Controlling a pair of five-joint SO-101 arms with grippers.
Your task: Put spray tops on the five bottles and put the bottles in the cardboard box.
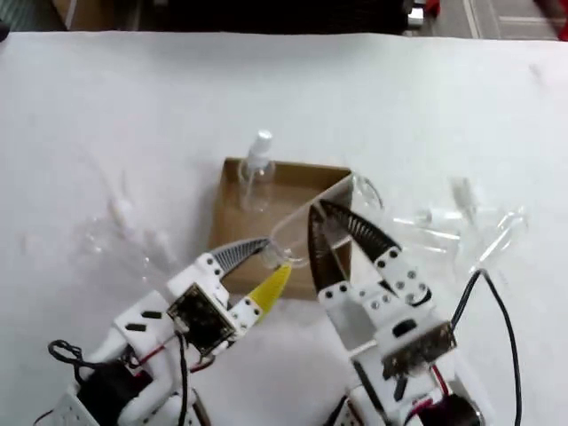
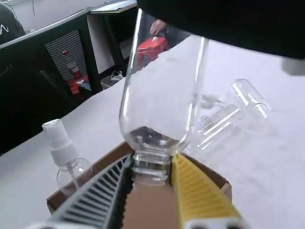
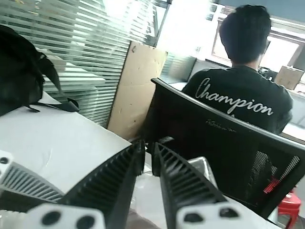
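**Holding a bare bottle by its neck above the box**

White table [image 1: 133,106] takes up most of the high view, with both arms at its near edge. The cardboard box [image 1: 232,222] lies open at the table's middle, just ahead of the two arms.

The left gripper [image 1: 277,255] hangs over the box's near wall. One of its fingers is grey and the other yellow, and they are clamped on the threaded neck of a clear bottle [image 2: 162,95]. That neck carries no spray top. The body of the bottle points away from the gripper and slants toward the box's far right corner.

The right gripper [image 1: 317,206] sits at the far end of that bottle. Its black ribbed fingers [image 3: 186,186] are drawn almost together, with a thin slit between them, and nothing shows in the slit. Whether they touch the glass cannot be told.

A second bottle [image 1: 256,182] lies inside the box against the far wall, and it has its white spray top [image 1: 262,142] fitted.

Loose clear bottles [image 1: 444,232] lie in a heap on the table to the right of the box. More clear pieces [image 1: 124,226] lie to the left, too faint to count.
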